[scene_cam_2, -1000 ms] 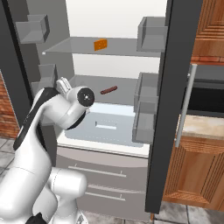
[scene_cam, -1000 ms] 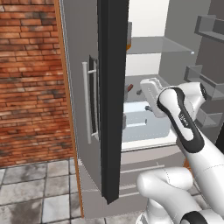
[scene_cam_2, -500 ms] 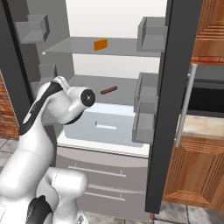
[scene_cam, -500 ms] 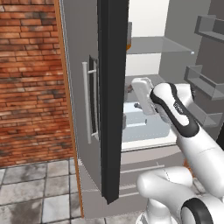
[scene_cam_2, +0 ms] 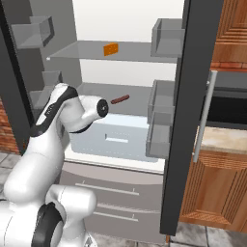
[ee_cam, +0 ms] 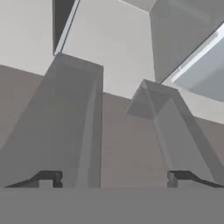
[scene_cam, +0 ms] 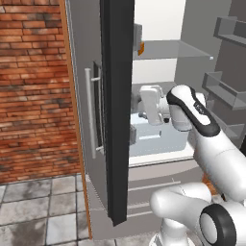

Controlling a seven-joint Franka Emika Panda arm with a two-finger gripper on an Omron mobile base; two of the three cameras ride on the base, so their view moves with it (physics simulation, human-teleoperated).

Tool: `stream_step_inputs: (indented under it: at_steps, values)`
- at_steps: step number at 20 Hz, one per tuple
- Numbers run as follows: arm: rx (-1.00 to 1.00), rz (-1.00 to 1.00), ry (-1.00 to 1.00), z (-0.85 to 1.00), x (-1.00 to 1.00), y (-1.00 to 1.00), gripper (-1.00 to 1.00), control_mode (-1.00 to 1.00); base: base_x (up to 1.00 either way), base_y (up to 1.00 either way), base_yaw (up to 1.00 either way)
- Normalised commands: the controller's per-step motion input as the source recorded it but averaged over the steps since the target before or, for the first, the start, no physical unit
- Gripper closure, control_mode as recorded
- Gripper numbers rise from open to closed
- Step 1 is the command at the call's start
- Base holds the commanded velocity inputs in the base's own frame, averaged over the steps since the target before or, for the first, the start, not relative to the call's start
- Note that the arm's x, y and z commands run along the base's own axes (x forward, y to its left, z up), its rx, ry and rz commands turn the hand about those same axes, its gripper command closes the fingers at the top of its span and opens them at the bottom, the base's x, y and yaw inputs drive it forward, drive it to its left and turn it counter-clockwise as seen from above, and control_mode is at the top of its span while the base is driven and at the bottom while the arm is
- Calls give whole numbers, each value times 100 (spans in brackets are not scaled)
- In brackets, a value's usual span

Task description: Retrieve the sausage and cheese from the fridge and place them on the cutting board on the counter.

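My gripper (ee_cam: 113,179), jaws spread wide and empty, is at the inner side of the left fridge door, pushing it further open. The sausage (scene_cam_2: 120,99) lies on the middle shelf, long axis crosswise; the cheese (scene_cam_2: 111,49) rests one shelf higher.

Red brick wall (scene_cam: 29,91) at left, grey tiled floor (scene_cam: 38,206) below, orange-brown wooden cabinets (scene_cam_2: 217,193) at right
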Motion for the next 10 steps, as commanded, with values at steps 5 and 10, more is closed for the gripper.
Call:
stream_step_inputs:
  at_steps: [5,10]
  values:
    - [0,27,-6,-6,-50,68,-100,-100,0,0,0]
    - [0,16,-13,-6,-72,96,-100,-100,0,0,0]
